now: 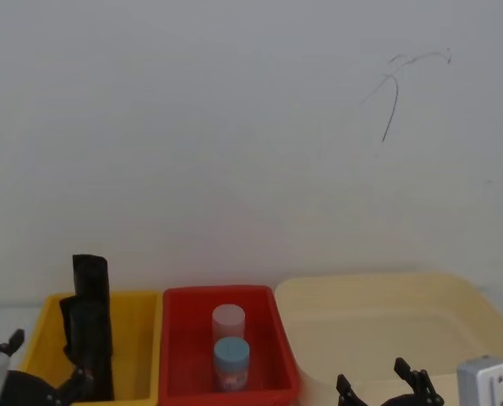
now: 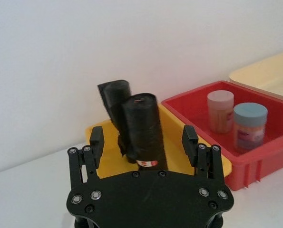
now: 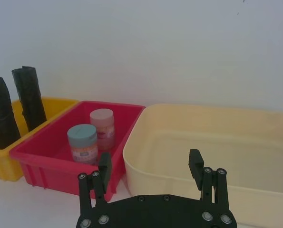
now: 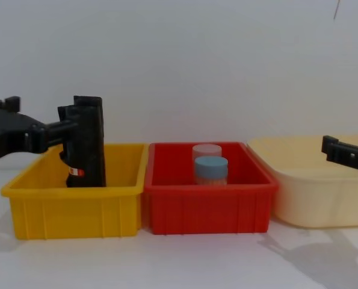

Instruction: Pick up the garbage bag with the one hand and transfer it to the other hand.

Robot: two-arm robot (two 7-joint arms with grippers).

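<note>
The garbage bag (image 2: 143,130), a black crinkly roll with a red-and-white label low on its side, stands upright in the yellow bin (image 2: 177,137); it shows too in the chest view (image 4: 85,150) and the head view (image 1: 89,338). My left gripper (image 2: 143,145) is open just in front of it, one finger to each side, not closed on it (image 4: 43,117) (image 1: 44,364). A second black roll (image 2: 113,95) without a label stands right behind. My right gripper (image 3: 150,164) hangs open at the near rim of the cream tub (image 1: 378,385) (image 4: 347,153).
A red bin (image 4: 206,208) in the middle holds two jars, one with a blue lid (image 4: 210,168) and one pinkish (image 1: 228,321). The cream tub (image 3: 212,142) stands at the right. A white wall rises behind the bins.
</note>
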